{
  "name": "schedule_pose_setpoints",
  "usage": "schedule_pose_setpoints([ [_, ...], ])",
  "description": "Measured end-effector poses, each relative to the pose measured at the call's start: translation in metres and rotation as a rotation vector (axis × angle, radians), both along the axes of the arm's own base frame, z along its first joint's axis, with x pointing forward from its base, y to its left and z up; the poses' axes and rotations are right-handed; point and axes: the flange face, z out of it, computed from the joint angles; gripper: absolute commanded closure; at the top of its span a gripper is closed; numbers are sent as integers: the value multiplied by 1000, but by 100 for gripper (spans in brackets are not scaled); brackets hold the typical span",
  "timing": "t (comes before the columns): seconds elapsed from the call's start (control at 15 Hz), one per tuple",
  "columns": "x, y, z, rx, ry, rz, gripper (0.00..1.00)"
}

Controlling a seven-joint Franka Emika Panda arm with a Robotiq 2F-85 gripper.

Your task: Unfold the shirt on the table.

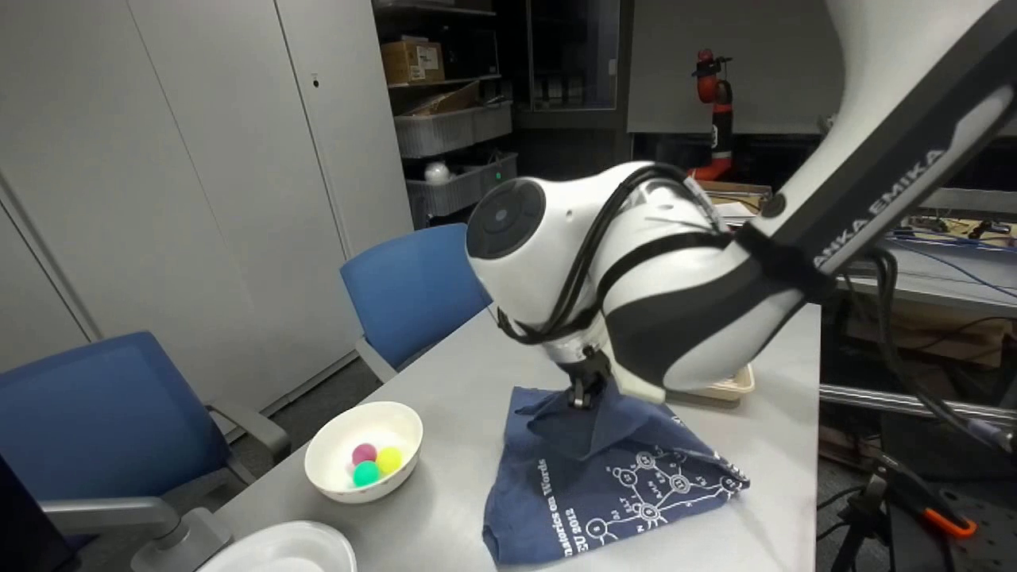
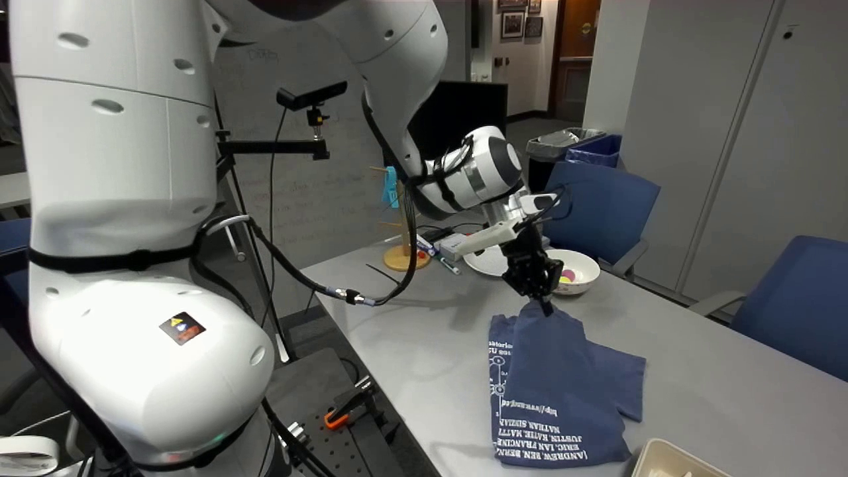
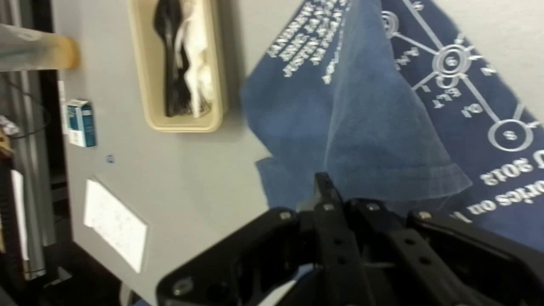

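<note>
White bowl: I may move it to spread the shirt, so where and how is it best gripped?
In an exterior view, the white bowl is probably best pinched at its far rim, coming straight from above, one jaw inside and one outside. It stands upright, so the rim faces up, and the three balls lie low, toward the near side, leaving more room opposite.

shirt (image 1: 604, 485): dark navy-blue cloth, white lettering ("words", "2012" legible) and white circles joined by lines. folded over on itself; a plain flap hangs across part of the print, and one portion stands raised in a peak above the table (image 1: 445, 496). remaining cloth rests on the table, near one of its edges. table: smooth top, light grey.
</note>
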Motion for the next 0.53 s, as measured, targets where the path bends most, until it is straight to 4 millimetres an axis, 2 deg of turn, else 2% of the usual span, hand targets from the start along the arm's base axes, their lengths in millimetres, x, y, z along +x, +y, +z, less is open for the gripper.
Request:
schedule_pose_setpoints([
  [0.13, -2, -31, 31, -100, -6, -5, 99],
  [0.27, -8, -62, 53, -176, -14, -31, 99],
  [0.4, -17, -90, 65, -214, -26, -69, 99],
  [0.53, -28, -115, 68, -216, -27, -117, 99],
])
